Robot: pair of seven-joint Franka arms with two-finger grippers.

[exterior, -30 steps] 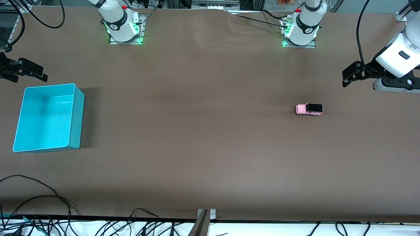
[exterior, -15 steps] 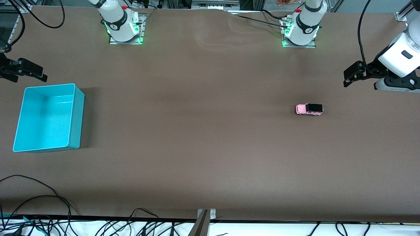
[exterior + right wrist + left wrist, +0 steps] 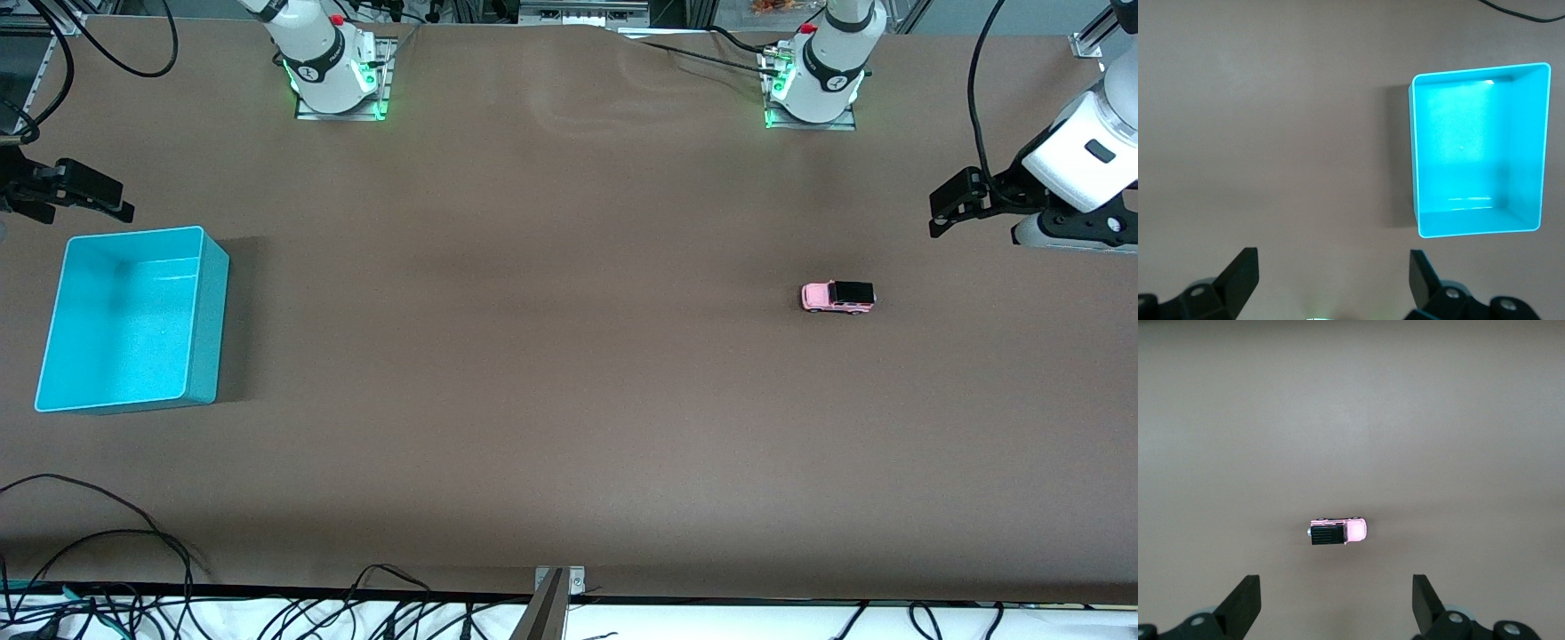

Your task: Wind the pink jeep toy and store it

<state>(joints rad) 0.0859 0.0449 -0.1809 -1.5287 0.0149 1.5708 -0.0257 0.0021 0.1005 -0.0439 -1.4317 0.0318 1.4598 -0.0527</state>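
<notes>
Brown desk (image 3: 551,373) carries everything. Turquoise bin (image 3: 133,318) sits at the right arm's end, open top, nothing visible inside.

Left gripper (image 3: 944,209) hangs in the air over the desk at the left arm's end, up near the desk edge; fingers (image 3: 1245,603) spread wide, holding nothing. Right gripper (image 3: 89,188) is up in the air just beside the bin's rim, toward the robots' bases; fingers (image 3: 1241,273) also wide apart, empty.

Pink jeep toy (image 3: 838,297) stands on its wheels on bare desk toward the left arm's end, well apart from the bin, black roof up, untouched; seen between the fingers in left wrist view (image 3: 1338,532).
</notes>
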